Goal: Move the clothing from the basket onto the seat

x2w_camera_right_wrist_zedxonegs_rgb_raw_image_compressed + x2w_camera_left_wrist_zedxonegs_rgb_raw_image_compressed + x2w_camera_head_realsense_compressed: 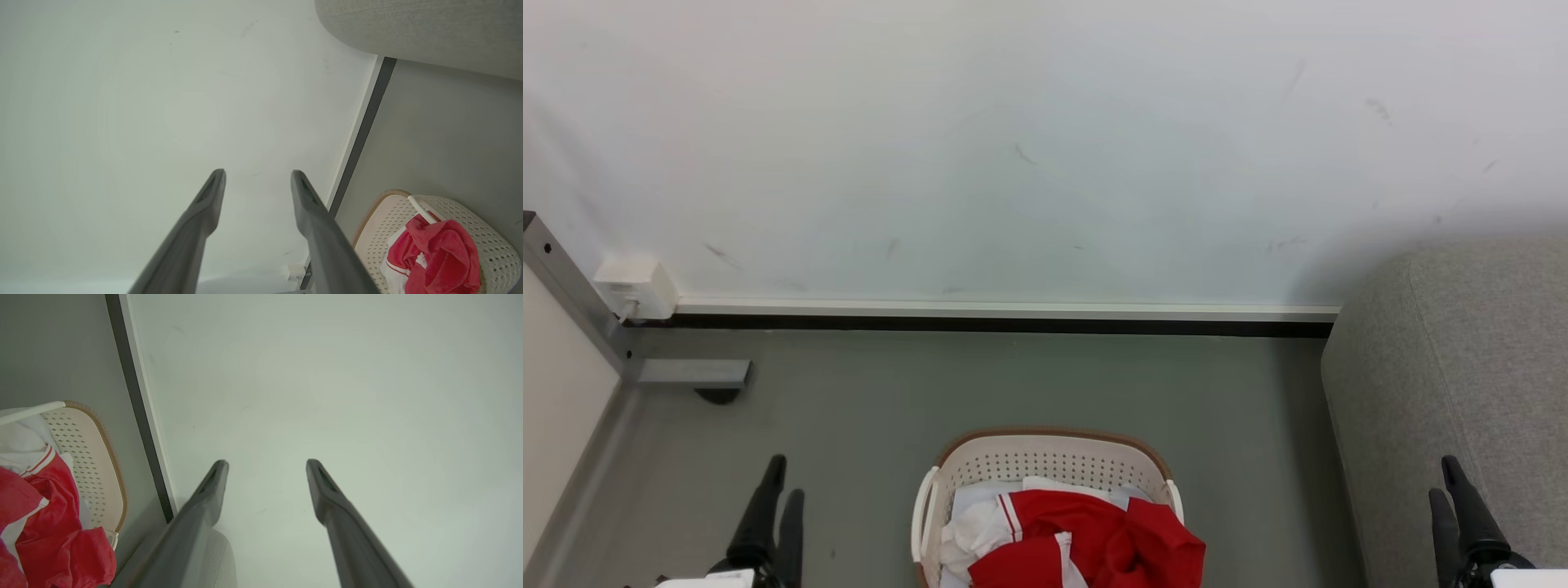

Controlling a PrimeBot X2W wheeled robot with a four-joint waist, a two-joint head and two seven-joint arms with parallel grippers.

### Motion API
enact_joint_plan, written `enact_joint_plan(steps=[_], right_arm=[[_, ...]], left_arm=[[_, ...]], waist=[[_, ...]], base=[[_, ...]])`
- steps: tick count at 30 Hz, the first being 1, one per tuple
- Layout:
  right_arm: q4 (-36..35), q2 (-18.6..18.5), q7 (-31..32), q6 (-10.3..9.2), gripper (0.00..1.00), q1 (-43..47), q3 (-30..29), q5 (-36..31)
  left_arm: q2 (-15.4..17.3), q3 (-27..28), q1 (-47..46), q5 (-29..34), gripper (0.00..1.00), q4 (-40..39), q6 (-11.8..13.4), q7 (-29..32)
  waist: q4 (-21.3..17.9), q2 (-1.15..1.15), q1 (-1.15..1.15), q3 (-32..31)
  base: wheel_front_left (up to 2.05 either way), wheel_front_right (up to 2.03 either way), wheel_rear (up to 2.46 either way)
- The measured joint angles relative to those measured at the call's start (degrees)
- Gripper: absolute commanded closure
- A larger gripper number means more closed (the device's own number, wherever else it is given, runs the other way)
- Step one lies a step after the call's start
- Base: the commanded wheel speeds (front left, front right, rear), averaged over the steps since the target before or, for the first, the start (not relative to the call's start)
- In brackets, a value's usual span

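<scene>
Pale wall [1013, 147] rises behind. The grey seat [1454, 392] stands at the right, with open floor [1013, 384] between it and the basket [1045, 461]. In the basket lies the clothing [1094, 547], red, heaped over white fabric [968, 531] toward its right side. The left gripper [787, 478] and right gripper [1442, 478] flank the basket, well apart from it. The wrist views show both sets of fingers spread and empty.

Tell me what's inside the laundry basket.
Inside the basket lies red clothing with white trim, heaped over pale white fabric. Anything beneath them, and the basket's floor, is covered.
</scene>
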Motion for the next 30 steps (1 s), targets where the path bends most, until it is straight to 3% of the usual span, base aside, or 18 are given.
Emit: enact_joint_plan(steps=[14, 30], right_arm=[[-2.78, -0.35, -3.68, 0.0, 0.0, 0.02, 4.31, -2.94], [-6.02, -1.56, -7.64, 0.0, 0.0, -0.57, 7.78, -15.55]], left_arm=[[-0.07, 0.21, 0.47, 3.38, 0.0, -2.37, 0.12, -3.75], [-0.01, -0.62, 0.45, 21.46, 0.0, -6.22, 0.12, -7.61]], waist=[[0.03, 0.0, 0.0, 0.1], [0.04, 0.0, 0.0, 0.2]], base=[[0.0, 0.0, 0.0], [0.0, 0.0, 0.0]])
